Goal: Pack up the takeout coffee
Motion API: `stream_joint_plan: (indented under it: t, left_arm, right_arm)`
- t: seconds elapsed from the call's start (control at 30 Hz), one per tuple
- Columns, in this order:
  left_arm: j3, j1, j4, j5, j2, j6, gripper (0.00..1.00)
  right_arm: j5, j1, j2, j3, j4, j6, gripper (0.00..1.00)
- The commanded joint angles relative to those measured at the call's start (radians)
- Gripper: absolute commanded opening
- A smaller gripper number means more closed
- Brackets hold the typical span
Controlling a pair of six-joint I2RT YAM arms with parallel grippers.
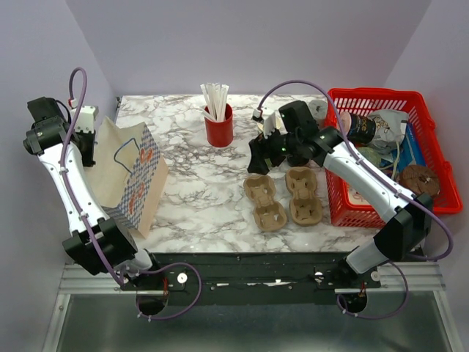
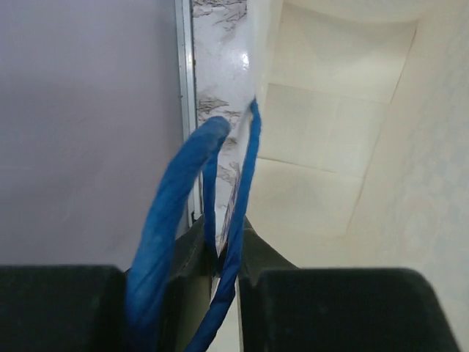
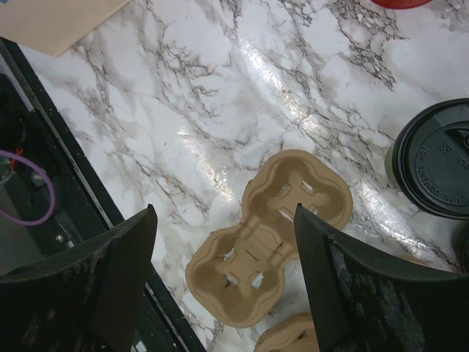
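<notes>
The takeout coffee (image 3: 434, 158) shows only in the right wrist view, at the right edge. It is a paper cup with a round black lid, standing on the marble. My right gripper (image 3: 223, 213) hangs open above a brown pulp cup tray (image 3: 271, 242), with the cup off to its right. In the top view my right gripper (image 1: 265, 158) hides the cup. My left gripper (image 2: 223, 242) is shut on the rim of the paper bag (image 2: 330, 147), with a blue cord handle (image 2: 172, 213) pinched between its fingers. The bag (image 1: 135, 183) stands at the table's left, next to my left gripper (image 1: 91, 143).
Two pulp trays (image 1: 265, 202) (image 1: 304, 196) lie side by side at the table's middle. A red cup of white straws (image 1: 218, 128) stands at the back. A red basket (image 1: 425, 103) with several items sits at the right. The wall is close on the left.
</notes>
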Motion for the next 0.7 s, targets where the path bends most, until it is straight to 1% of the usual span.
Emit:
stream_joint_plan:
  t: [0.0, 0.07, 0.1, 0.13, 0.17, 0.2, 0.27, 0.33, 0.37, 0.43, 0.47, 0.5, 0.6, 0.67]
  left_arm:
    - [0.082, 0.007, -0.081, 0.047, 0.008, 0.020, 0.14]
    - [0.123, 0.007, -0.104, 0.102, 0.016, 0.041, 0.10]
    - [0.139, 0.008, -0.129, 0.125, 0.020, 0.055, 0.02]
    - [0.156, 0.004, -0.138, 0.169, 0.023, 0.064, 0.01]
    - [0.188, -0.002, -0.144, 0.185, 0.025, 0.091, 0.00]
    - [0.202, -0.013, -0.149, 0.202, 0.025, 0.107, 0.00]
    - [0.219, -0.062, -0.137, 0.196, 0.013, 0.151, 0.00]
    - [0.205, -0.097, -0.099, 0.188, -0.007, 0.188, 0.00]
    - [0.170, -0.144, -0.080, 0.165, -0.033, 0.202, 0.00]
    - [0.125, -0.194, -0.017, 0.133, -0.059, 0.230, 0.00]
    - [0.080, -0.215, 0.004, 0.110, -0.084, 0.233, 0.00]
    - [0.058, -0.260, 0.044, 0.098, -0.096, 0.230, 0.00]
    - [0.003, -0.323, 0.086, 0.069, -0.124, 0.185, 0.00]
    - [-0.029, -0.343, 0.115, 0.063, -0.141, 0.149, 0.00]
  right_arm:
    - [0.032, -0.003, -0.018, -0.030, -0.001, -0.074, 0.84]
    - [0.029, -0.003, -0.018, -0.042, -0.007, -0.097, 0.84]
    - [0.026, -0.004, -0.016, -0.046, -0.010, -0.129, 0.84]
    - [0.013, -0.003, -0.015, -0.050, -0.013, -0.154, 0.84]
    - [0.009, -0.003, -0.013, -0.065, -0.016, -0.179, 0.84]
    - [0.004, -0.004, -0.012, -0.066, -0.032, -0.240, 0.84]
    - [0.005, -0.003, 0.001, -0.062, -0.058, -0.275, 0.84]
    - [0.070, -0.003, 0.008, -0.076, -0.055, -0.250, 0.86]
    - [0.081, -0.003, 0.014, -0.082, -0.055, -0.243, 0.86]
    - [0.116, -0.001, 0.021, -0.108, -0.058, -0.216, 0.86]
    - [0.133, -0.003, 0.025, -0.121, -0.056, -0.197, 0.86]
    - [0.144, -0.003, 0.033, -0.131, -0.056, -0.164, 0.86]
    - [0.171, -0.003, 0.054, -0.170, -0.063, -0.092, 0.84]
    - [0.188, -0.003, 0.068, -0.199, -0.070, -0.061, 0.84]
